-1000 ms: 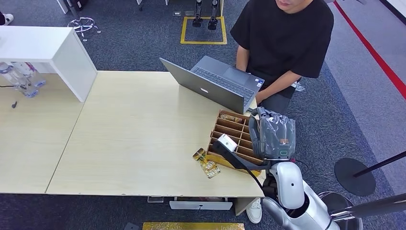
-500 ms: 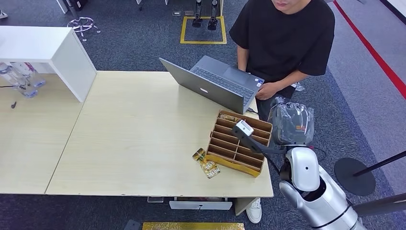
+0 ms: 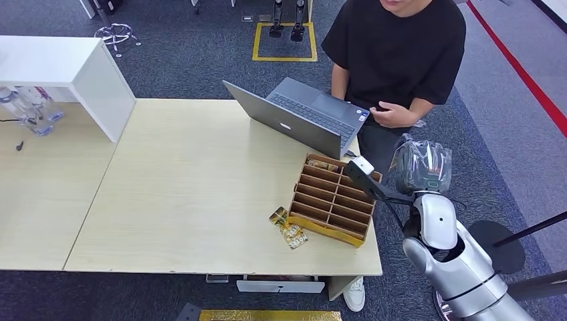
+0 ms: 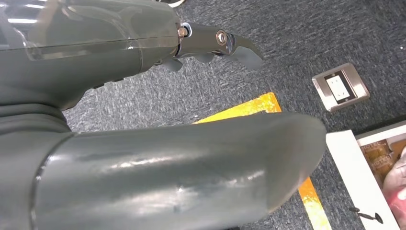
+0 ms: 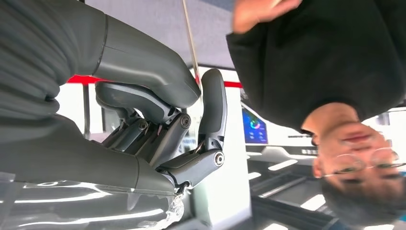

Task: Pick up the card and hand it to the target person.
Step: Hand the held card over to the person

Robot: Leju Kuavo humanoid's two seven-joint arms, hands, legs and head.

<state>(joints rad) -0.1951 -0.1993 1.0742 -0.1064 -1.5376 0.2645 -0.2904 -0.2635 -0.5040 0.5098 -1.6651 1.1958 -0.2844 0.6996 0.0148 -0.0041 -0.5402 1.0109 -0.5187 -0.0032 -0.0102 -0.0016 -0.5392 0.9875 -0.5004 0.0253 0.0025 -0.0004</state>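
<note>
My right hand (image 3: 420,167), under a clear plastic cover, is raised beside the table's right edge, just below the person's hand (image 3: 394,117). In the right wrist view this hand (image 5: 158,120) pinches a thin pale card (image 5: 191,43), seen edge-on, between thumb and a finger. The person (image 3: 401,47), in a black T-shirt, sits behind the laptop, and their open hand (image 5: 261,9) hovers near the card's far end. My left hand (image 4: 143,143) hangs over the carpet, fingers apart and holding nothing.
On the light wooden table (image 3: 187,180) stand an open grey laptop (image 3: 294,117), a brown slotted organizer (image 3: 331,200) and a gold packet (image 3: 289,227). A white cabinet (image 3: 67,67) and bottles (image 3: 30,107) are at the far left. A black stand base (image 3: 495,246) sits to my right.
My right arm moved away from the organizer and swung right toward the person. The person's hand left the laptop and lifted in front of their body.
</note>
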